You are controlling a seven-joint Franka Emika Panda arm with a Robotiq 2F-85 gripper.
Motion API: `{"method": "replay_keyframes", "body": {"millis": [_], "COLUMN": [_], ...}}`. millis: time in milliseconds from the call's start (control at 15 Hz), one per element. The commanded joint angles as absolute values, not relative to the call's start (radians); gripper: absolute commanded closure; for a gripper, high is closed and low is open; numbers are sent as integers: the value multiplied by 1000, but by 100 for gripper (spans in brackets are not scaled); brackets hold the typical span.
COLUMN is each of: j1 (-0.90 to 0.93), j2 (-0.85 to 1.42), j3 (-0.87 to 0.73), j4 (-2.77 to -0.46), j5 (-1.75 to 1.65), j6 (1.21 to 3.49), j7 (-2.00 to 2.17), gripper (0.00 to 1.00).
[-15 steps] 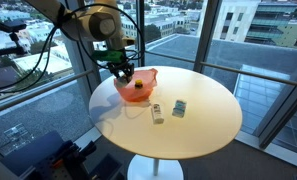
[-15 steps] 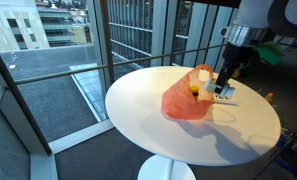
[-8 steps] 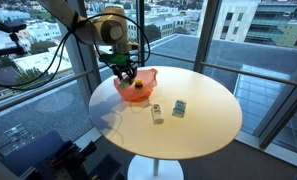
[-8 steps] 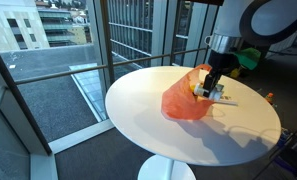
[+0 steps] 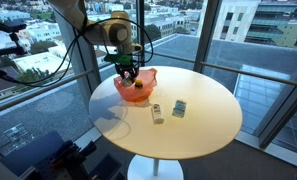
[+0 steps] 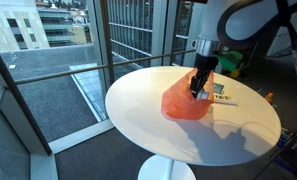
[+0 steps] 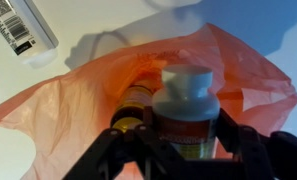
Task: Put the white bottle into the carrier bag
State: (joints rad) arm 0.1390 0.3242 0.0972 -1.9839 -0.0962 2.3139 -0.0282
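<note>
Sideways white bottle (image 7: 185,100), over open orange carrier bag (image 7: 253,75), perhaps partly inside

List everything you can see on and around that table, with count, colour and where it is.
table: one, white, round, by the windows
windows: several, clear glass, around the table
bag: one, orange, on the table near its edge, mouth open
bottle: one, white cap, held at the bag's mouth
object in bag: one, yellow and dark, inside the bag; kind unclear
small items: two, pale, on the table beside the bag
arm: one, pale, reaching over the bag
gripper: one, dark, shut on the bottle
</note>
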Motion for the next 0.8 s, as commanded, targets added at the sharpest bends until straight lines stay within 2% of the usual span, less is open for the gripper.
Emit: {"method": "replay_keyframes", "body": {"millis": [0,333,400,467,533,733], "j1": [156,171,172,175,175,174], "j2": [392,439,442,445,447,441], "j3": [88,82,81,80,79,79], "j4": [-1895,-1873,-1870,-1869,-1871,-1876], "j5": [-124,-133,-136,-138,-139,-135], "j6": [2275,2276,2275,2275,2277,2274], "j7": [9,16,18,20,21,19], "gripper": [63,63,58,43,15,1]}}
